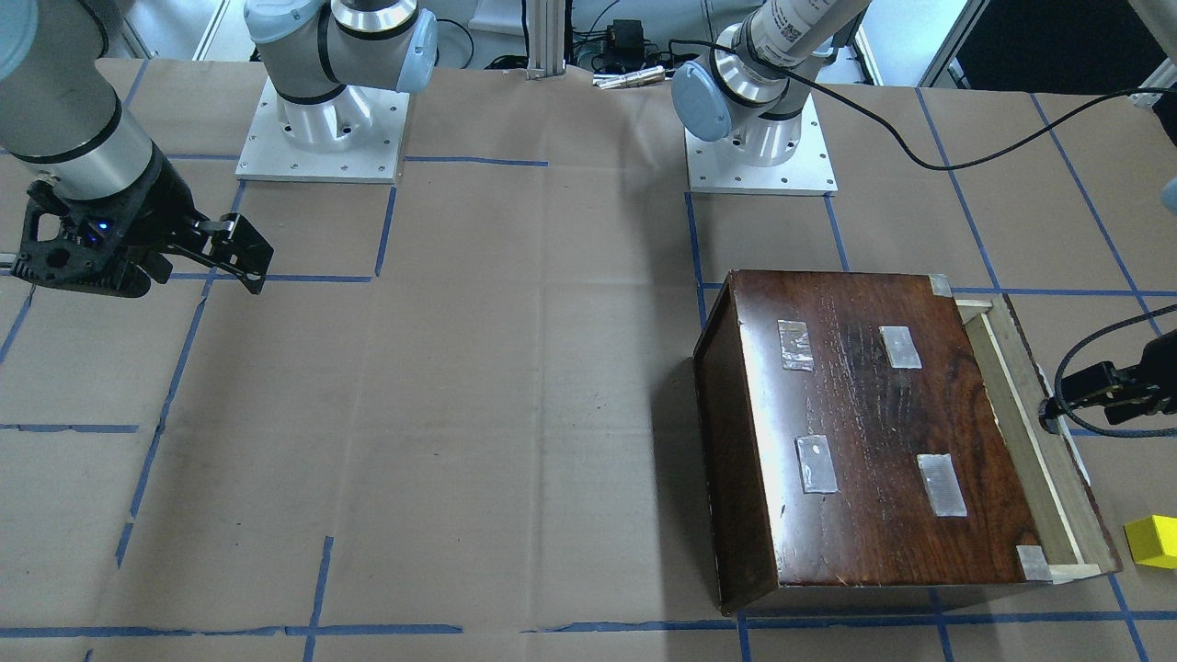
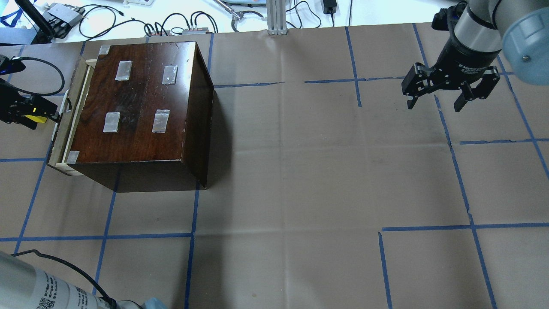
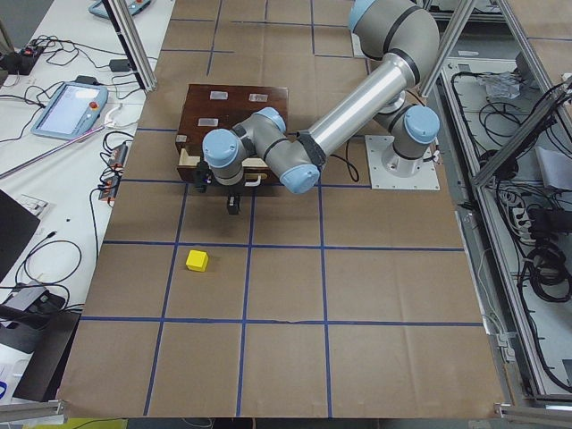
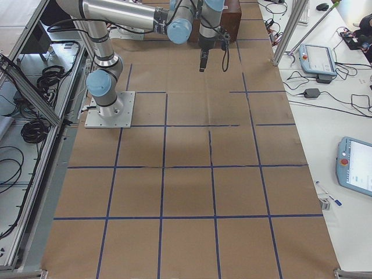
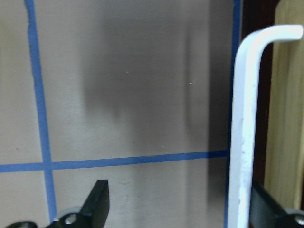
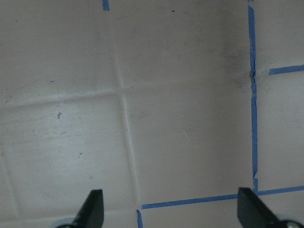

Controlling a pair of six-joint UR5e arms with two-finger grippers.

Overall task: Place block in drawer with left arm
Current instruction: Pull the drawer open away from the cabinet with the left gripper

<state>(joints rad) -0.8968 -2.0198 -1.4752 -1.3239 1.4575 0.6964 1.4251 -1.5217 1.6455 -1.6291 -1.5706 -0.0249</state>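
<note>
Left gripper [image 5: 180, 202] at the drawer [image 1: 1022, 432] front, jaws wide, straddling white handle [image 5: 247, 133]; nothing clamped. Drawer out only a sliver from dark box [image 1: 864, 423]. Block [image 1: 1151, 541] on the paper, near drawer front, untouched. Right gripper [image 2: 435, 102] spread wide, empty, well apart.

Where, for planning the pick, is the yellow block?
In the front-facing view the block sits at the right edge, beside the drawer, nearer the camera than the left gripper.
</note>
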